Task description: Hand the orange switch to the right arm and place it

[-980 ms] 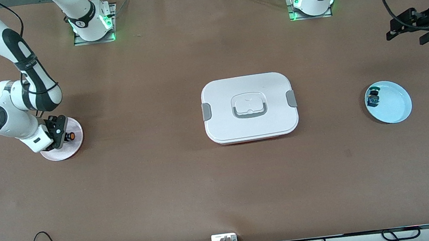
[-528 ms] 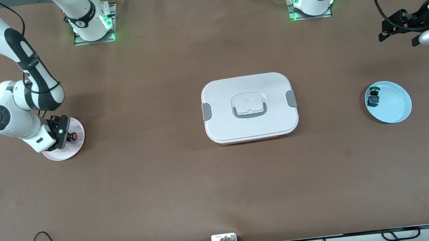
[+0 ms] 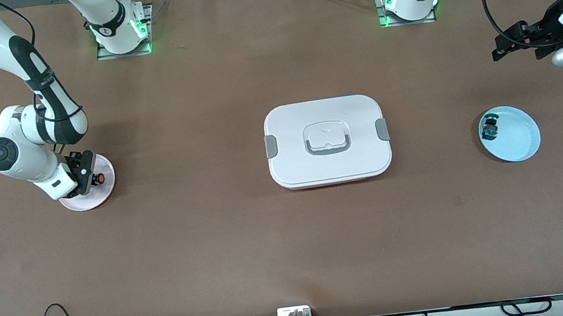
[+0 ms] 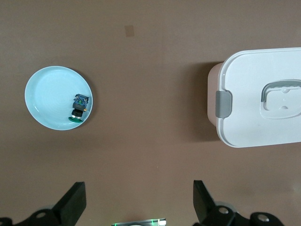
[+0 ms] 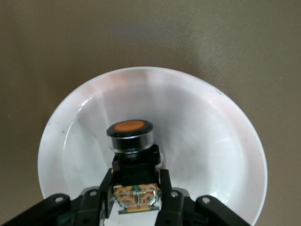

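The orange switch (image 3: 97, 178) is a small black cylinder with a round orange cap. My right gripper (image 3: 85, 174) is shut on its block end and holds it low over a pinkish white plate (image 3: 104, 191) at the right arm's end of the table. In the right wrist view the switch (image 5: 130, 136) sits between the black fingers (image 5: 105, 187) with its cap pointing away over the plate (image 5: 211, 141); my right gripper (image 5: 134, 182) grips its orange-yellow block. My left gripper (image 3: 498, 46) is open and empty, up over the table at the left arm's end; it also shows in the left wrist view (image 4: 138, 203).
A white lidded box (image 3: 327, 141) with grey clips stands in the table's middle and shows in the left wrist view (image 4: 254, 84). A pale blue plate (image 3: 521, 140) holding a blue-green switch (image 3: 488, 128) lies toward the left arm's end, also in the left wrist view (image 4: 47, 94).
My right gripper has shifted slightly toward the table's middle with the switch, staying over the plate. My left gripper has moved toward the table's middle.
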`<state>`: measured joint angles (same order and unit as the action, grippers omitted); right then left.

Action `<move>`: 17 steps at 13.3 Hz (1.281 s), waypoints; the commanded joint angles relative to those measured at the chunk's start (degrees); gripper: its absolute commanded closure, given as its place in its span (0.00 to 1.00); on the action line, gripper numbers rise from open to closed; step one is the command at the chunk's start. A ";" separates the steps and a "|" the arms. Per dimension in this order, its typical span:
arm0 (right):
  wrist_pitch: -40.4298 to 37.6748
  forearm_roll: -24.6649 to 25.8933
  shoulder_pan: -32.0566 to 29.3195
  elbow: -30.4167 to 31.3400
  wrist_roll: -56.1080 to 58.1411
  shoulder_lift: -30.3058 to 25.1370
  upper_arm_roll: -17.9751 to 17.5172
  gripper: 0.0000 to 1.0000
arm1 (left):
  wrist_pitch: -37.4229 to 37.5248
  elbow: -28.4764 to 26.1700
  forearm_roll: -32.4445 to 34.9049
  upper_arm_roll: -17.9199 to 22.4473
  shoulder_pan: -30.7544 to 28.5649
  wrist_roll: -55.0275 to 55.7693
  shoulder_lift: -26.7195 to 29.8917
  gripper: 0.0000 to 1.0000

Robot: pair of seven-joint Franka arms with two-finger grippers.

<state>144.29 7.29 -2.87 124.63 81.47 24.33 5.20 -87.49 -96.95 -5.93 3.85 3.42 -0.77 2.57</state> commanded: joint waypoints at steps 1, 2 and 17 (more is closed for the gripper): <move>-3.65 0.35 -0.03 1.15 -0.26 -3.50 -0.37 1.00 | 0.12 1.15 1.89 -0.51 0.01 2.09 -0.37 0.00; -3.84 0.35 -0.03 1.06 0.00 -3.76 -0.37 1.00 | 0.47 1.32 1.89 -0.51 0.01 2.01 -0.37 0.00; -2.26 0.18 -1.88 1.23 -0.61 -2.01 -0.28 0.12 | -1.61 1.32 2.33 -0.95 -0.60 1.74 -1.43 0.00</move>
<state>141.30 7.28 -4.14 125.18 81.36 22.86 5.34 -87.24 -96.82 -5.62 3.20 3.30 0.42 2.13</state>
